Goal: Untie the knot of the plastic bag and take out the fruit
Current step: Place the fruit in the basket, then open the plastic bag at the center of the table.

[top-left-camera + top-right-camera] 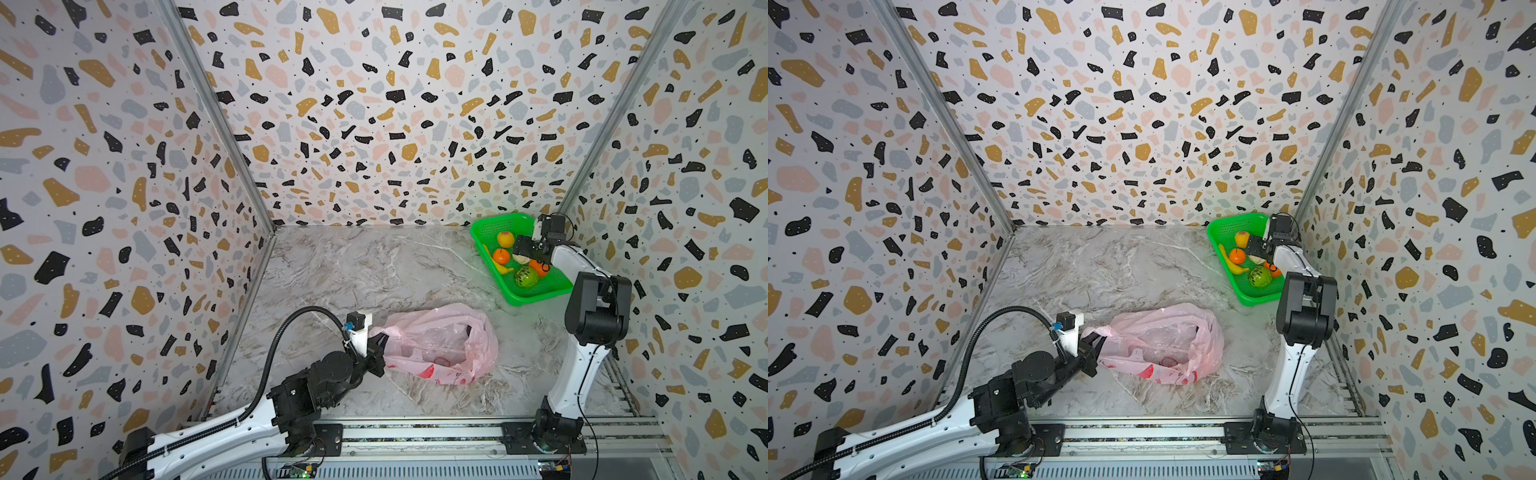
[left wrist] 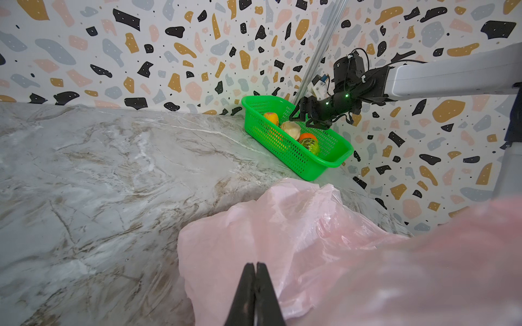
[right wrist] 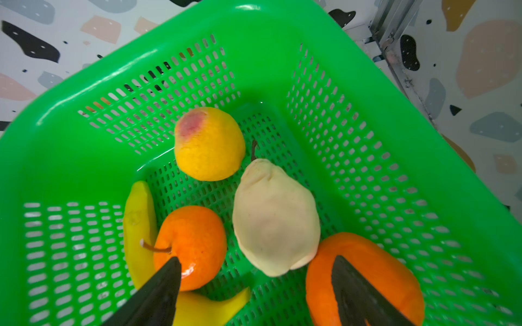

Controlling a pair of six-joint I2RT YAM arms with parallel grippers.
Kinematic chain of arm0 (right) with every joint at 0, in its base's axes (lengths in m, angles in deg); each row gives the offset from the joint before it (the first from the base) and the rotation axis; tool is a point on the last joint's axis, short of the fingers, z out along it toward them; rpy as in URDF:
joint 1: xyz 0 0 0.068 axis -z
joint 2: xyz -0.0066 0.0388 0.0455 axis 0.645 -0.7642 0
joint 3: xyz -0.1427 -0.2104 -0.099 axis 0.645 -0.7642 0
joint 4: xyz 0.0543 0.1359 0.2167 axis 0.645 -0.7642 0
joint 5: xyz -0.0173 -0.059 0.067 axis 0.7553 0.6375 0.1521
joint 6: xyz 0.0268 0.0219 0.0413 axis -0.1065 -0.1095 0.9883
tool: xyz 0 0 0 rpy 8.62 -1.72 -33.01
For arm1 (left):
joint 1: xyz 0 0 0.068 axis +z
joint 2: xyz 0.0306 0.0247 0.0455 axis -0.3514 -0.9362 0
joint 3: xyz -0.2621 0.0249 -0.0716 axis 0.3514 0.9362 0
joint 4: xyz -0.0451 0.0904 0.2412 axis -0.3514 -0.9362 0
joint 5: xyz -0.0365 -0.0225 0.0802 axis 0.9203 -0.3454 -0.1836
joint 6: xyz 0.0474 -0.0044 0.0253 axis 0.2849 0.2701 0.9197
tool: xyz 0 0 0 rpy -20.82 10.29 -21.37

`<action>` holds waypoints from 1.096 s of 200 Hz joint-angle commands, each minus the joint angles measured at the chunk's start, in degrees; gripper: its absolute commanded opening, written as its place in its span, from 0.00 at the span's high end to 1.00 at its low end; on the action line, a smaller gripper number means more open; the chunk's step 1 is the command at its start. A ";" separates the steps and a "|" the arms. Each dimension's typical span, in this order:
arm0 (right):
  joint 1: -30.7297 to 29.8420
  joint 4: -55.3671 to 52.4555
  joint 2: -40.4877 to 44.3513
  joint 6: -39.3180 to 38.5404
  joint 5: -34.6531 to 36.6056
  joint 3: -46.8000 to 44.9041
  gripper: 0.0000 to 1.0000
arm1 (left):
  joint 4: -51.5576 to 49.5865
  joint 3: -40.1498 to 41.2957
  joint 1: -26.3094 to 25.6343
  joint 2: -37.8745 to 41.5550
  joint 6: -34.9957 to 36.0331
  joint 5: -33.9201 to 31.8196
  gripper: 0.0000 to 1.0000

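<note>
Beside pink bag (image 1: 440,345), green basket (image 1: 536,293), right tool (image 3: 255,271) over fruit (image 3: 275,217)

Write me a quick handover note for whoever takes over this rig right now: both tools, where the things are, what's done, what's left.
Left tool: shut, pinching an edge of the thin pink plastic bag, which lies slack on the marble table.
Right tool: open, holding nothing, over the green perforated plastic basket.
In the basket: yellow-red peach, cream pear-shaped fruit, two oranges, yellow banana, green round fruit.
Done: bag looks open; no fruits moved yet.
Left: move the six fruits from the basket into the bag.
</note>
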 commanded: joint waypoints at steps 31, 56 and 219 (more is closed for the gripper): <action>-1.77 -4.76 13.89 1.75 -3.61 -7.17 0.17 | 2.53 -0.52 -0.30 0.01 0.80 -0.32 1.00; -2.16 -7.40 21.37 3.08 -8.79 -13.07 0.17 | 3.44 -0.52 -0.30 -0.76 1.15 0.31 1.00; -55.04 -35.15 56.18 20.44 -8.04 -31.23 0.23 | 8.83 -0.27 -0.31 -3.46 2.66 6.36 1.00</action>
